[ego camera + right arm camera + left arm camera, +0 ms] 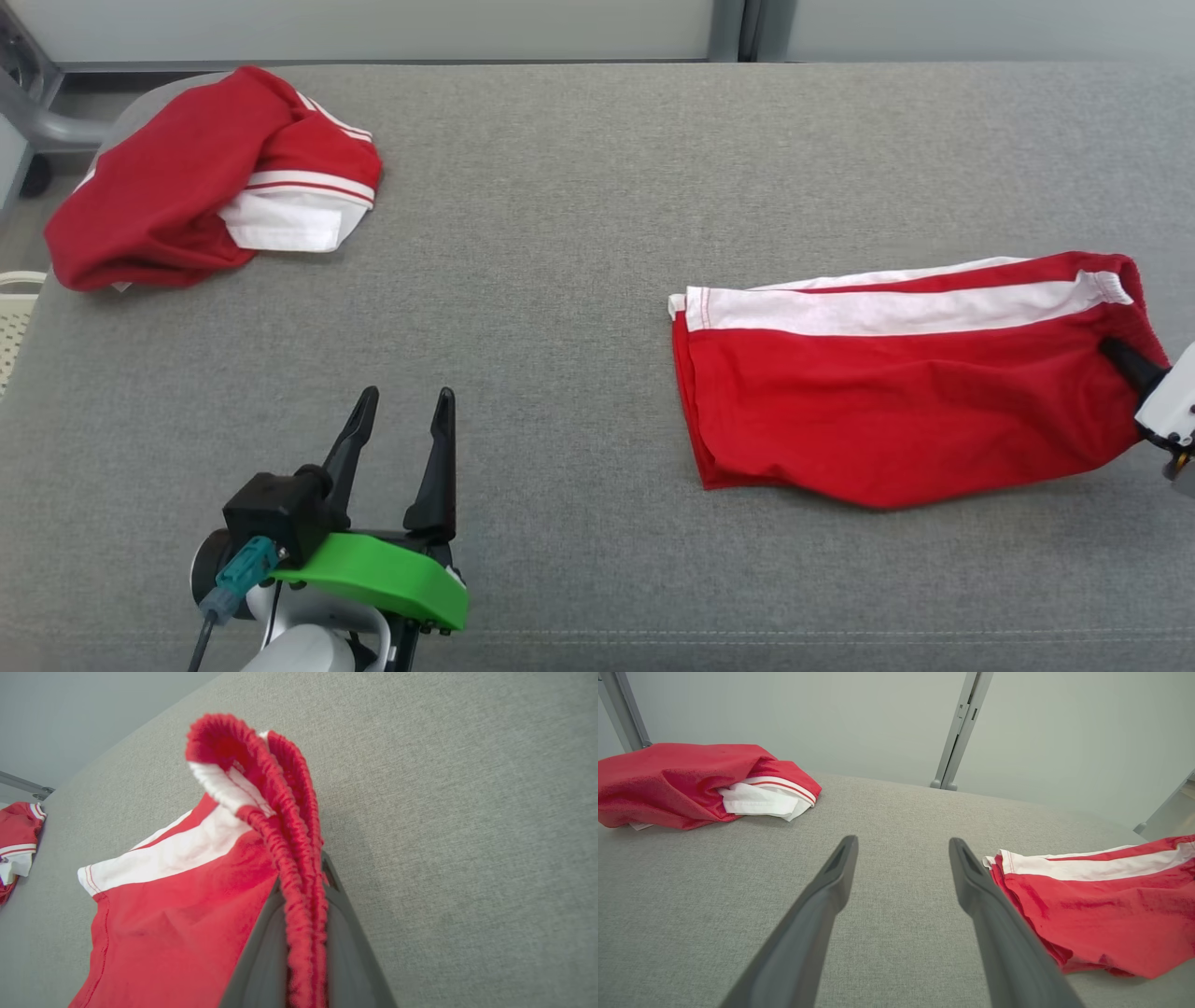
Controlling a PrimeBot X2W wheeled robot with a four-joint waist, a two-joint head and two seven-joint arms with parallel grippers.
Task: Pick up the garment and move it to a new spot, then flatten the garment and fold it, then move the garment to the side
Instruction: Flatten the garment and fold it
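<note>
On grey surface (560,280), red shorts (915,392), right jaws clamped on their waistband, left jaws open, well left of the shorts.

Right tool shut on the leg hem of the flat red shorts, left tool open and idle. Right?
Not the leg hem: the right tool is shut on the elastic waistband of the red shorts, as the right wrist view shows. The left tool is open and idle.

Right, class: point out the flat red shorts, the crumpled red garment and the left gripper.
flat red shorts (896,411): head view, middle of the red panel.
crumpled red garment (159,187): head view, its red upper fold.
left gripper (407,397): head view, midway between its open fingertips.
</note>
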